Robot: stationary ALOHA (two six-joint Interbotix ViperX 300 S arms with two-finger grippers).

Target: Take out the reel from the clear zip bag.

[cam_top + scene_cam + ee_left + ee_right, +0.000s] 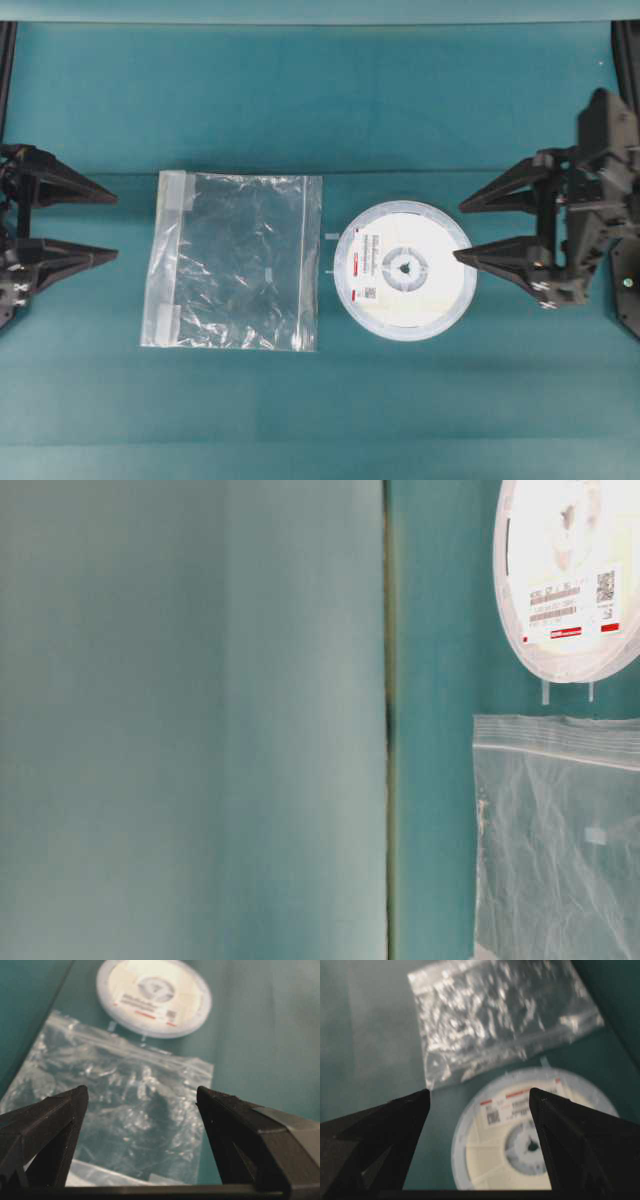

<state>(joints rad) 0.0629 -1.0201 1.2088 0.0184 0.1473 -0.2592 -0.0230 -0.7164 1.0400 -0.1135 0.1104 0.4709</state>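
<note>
Overhead view shows a teal desk [300,110] carrying everything, with a seam running across it just above the two objects. Next in size is the clear zip bag [235,262], lying flat and crinkled left of centre; nothing shows inside it, its whitish zip strip runs down its right edge, and pale patches sit along its left edge. Just to its right, apart from the bag by a narrow strip of desk, lies the reel [405,270], flat on the desk and fully outside the bag. Its cream face is up, a grey hub sits at the middle, and a white label with a red strip is on its left half.

At the left edge of the overhead view the left hand [105,227] points toward the bag, well short of it, its two dark fingers spread wide and holding nothing. From the right the right hand [462,232] is likewise spread wide and empty; its lower fingertip overlaps the reel's right rim in the overhead picture, though whether it touches cannot be told. Both wrist views look out between parted fingers at the bag and reel.
</note>
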